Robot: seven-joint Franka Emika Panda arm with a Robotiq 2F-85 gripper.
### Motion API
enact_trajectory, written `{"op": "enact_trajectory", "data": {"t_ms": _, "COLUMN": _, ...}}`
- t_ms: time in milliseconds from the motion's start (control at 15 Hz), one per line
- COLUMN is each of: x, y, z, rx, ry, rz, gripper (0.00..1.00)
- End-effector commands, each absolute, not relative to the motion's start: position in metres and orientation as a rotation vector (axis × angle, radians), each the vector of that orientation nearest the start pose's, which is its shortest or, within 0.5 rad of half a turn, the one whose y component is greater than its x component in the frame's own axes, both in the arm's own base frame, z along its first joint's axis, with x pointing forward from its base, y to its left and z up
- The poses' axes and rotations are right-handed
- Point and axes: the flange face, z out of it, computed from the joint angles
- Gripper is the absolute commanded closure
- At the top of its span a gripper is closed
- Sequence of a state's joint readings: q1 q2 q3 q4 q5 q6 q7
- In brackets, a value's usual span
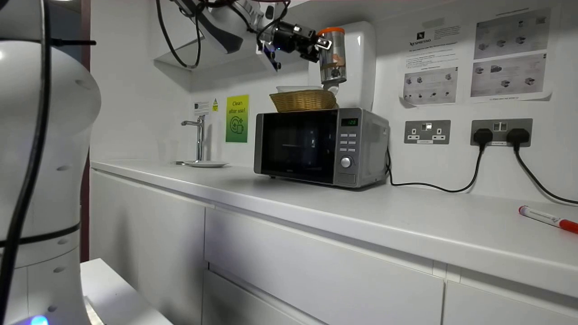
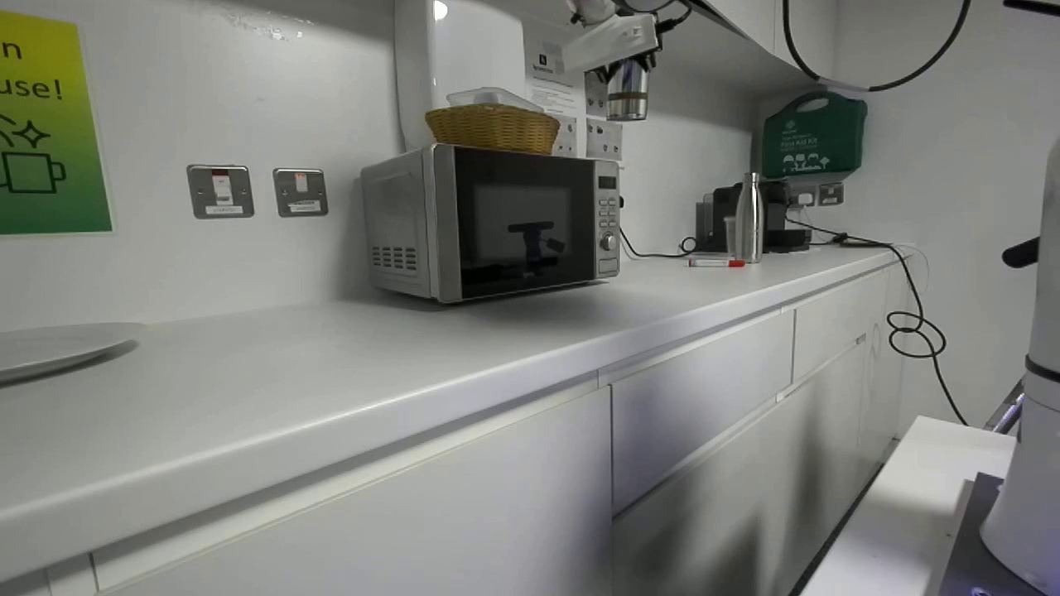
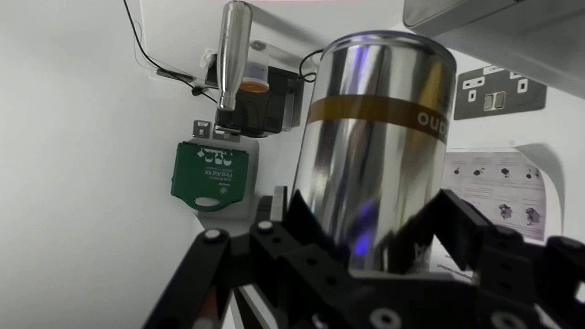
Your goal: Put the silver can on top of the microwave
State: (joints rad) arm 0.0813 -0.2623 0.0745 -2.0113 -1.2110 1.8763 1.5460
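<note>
Rounded white arm (image 1: 65, 149), black cables (image 1: 44, 81), black hand (image 3: 371, 226) with pale round screws (image 3: 265, 225).

I'm holding the arm (image 1: 223, 28) raised and outstretched, with the gripper (image 3: 371, 217) pointing slightly downward and its two fingers (image 3: 458, 224) gripping from opposite sides.

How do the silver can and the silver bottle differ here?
The silver can is held in the pincer, while the silver bottle stands on the counter. The can has straight sides and a brownish band; the bottle narrows toward its top and looks plain. Both are shiny silver.
</note>
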Motion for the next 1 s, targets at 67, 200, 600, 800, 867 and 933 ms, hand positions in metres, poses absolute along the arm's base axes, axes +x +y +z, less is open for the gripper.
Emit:
{"op": "enact_trajectory", "data": {"t_ms": 67, "x": 0.51, "y": 0.041, "z": 0.651, "rx": 1.953, "ry": -1.012, "rz": 1.221, "gripper": 0.44}}
{"op": "enact_trajectory", "data": {"t_ms": 200, "x": 0.512, "y": 0.05, "z": 0.654, "rx": 1.975, "ry": -0.987, "rz": 1.228, "gripper": 0.44}}
{"op": "enact_trajectory", "data": {"t_ms": 600, "x": 0.527, "y": 0.041, "z": 0.633, "rx": 1.983, "ry": -0.956, "rz": 1.175, "gripper": 0.44}}
{"op": "enact_trajectory", "data": {"t_ms": 800, "x": 0.545, "y": 0.031, "z": 0.61, "rx": 1.998, "ry": -0.946, "rz": 1.121, "gripper": 0.44}}
{"op": "enact_trajectory", "data": {"t_ms": 867, "x": 0.551, "y": 0.028, "z": 0.602, "rx": 2.001, "ry": -0.937, "rz": 1.109, "gripper": 0.44}}
{"op": "enact_trajectory", "data": {"t_ms": 933, "x": 0.556, "y": 0.026, "z": 0.595, "rx": 2.006, "ry": -0.93, "rz": 1.099, "gripper": 0.44}}
